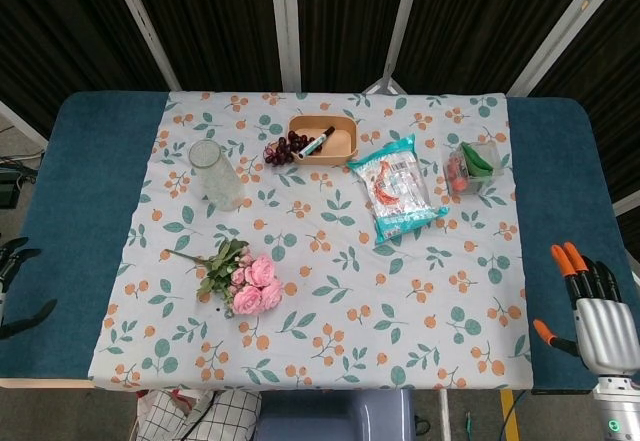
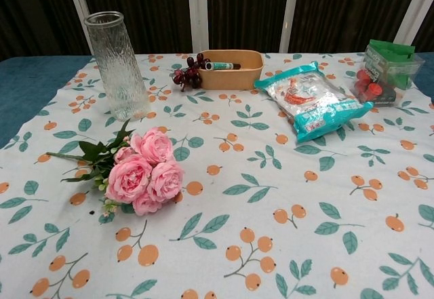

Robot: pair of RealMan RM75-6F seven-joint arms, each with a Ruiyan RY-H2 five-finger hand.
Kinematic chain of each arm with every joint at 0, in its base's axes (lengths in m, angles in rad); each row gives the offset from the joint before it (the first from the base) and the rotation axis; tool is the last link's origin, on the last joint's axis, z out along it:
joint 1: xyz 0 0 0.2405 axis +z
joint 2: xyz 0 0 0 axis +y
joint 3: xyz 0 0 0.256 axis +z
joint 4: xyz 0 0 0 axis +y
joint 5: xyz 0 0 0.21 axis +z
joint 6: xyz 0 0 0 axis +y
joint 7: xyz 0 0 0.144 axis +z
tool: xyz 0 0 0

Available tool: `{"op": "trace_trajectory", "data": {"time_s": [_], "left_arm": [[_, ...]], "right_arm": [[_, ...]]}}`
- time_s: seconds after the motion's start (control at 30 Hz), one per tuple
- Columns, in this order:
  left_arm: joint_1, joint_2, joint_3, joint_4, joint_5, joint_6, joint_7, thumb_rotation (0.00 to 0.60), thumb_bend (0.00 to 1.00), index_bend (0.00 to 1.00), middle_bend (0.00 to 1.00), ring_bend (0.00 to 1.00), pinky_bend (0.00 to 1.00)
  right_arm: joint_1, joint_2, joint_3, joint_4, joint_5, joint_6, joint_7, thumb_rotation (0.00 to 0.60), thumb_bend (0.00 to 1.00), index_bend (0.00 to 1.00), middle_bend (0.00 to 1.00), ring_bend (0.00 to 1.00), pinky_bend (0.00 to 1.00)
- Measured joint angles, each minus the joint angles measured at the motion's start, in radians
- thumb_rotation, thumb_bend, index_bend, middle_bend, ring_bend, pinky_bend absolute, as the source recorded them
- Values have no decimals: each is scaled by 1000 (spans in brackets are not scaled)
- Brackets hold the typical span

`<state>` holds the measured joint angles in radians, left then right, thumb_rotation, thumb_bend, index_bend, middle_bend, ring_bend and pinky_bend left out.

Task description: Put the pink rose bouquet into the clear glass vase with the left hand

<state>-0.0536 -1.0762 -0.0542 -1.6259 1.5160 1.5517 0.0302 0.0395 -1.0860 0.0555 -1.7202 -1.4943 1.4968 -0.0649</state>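
Note:
The pink rose bouquet point(image 1: 247, 283) lies flat on the floral cloth at the front left, blooms toward the table's front and stems pointing left; the chest view shows the bouquet point(image 2: 141, 172) close up. Behind it the clear glass vase point(image 1: 216, 173) stands upright and empty, and the chest view has the vase point(image 2: 119, 64) at the far left. Only dark fingertips of my left hand point(image 1: 14, 257) show at the left edge over the blue table, spread and holding nothing, well left of the bouquet. My right hand point(image 1: 596, 313) hovers at the front right corner, fingers apart and empty.
An orange box point(image 1: 323, 139) with a marker sits at the back centre, dark grapes point(image 1: 279, 150) beside it. A teal snack bag point(image 1: 397, 186) lies right of centre. A clear container point(image 1: 474, 166) of red and green items stands at the back right. The blue table point(image 1: 80, 211) borders the cloth.

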Motion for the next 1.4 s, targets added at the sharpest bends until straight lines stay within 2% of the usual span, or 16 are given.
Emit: {"op": "trace_trajectory", "data": {"time_s": [0.17, 0.33, 0.67, 0.9, 1.07, 1.4], "left_arm": [[-25, -8, 3, 17, 14, -37, -15, 600, 275, 221, 151, 10, 173], [-71, -4, -1, -3, -6, -134, 11, 600, 258, 198, 145, 0, 170], [-232, -22, -31, -98, -78, -368, 195, 600, 181, 147, 114, 0, 141], [-350, -115, -56, -131, -163, -504, 324, 600, 180, 144, 114, 0, 139], [-393, -170, -65, -126, -181, -541, 362, 600, 180, 145, 114, 0, 135], [-485, -336, -77, -7, -240, -589, 466, 600, 186, 145, 114, 0, 135]], "right_arm": [[-1, 3, 0, 1, -1, 0, 13, 600, 241, 10, 4, 31, 11], [-1, 5, -1, 2, -4, -1, 22, 600, 241, 10, 4, 31, 11], [5, 8, 0, 0, 15, -22, 30, 600, 241, 10, 4, 31, 11], [5, 12, 2, 2, 24, -25, 44, 600, 241, 10, 4, 31, 11], [3, 15, 4, 3, 29, -25, 55, 600, 241, 10, 4, 31, 11], [5, 22, 5, 8, 33, -34, 81, 600, 241, 10, 4, 31, 11]]}}
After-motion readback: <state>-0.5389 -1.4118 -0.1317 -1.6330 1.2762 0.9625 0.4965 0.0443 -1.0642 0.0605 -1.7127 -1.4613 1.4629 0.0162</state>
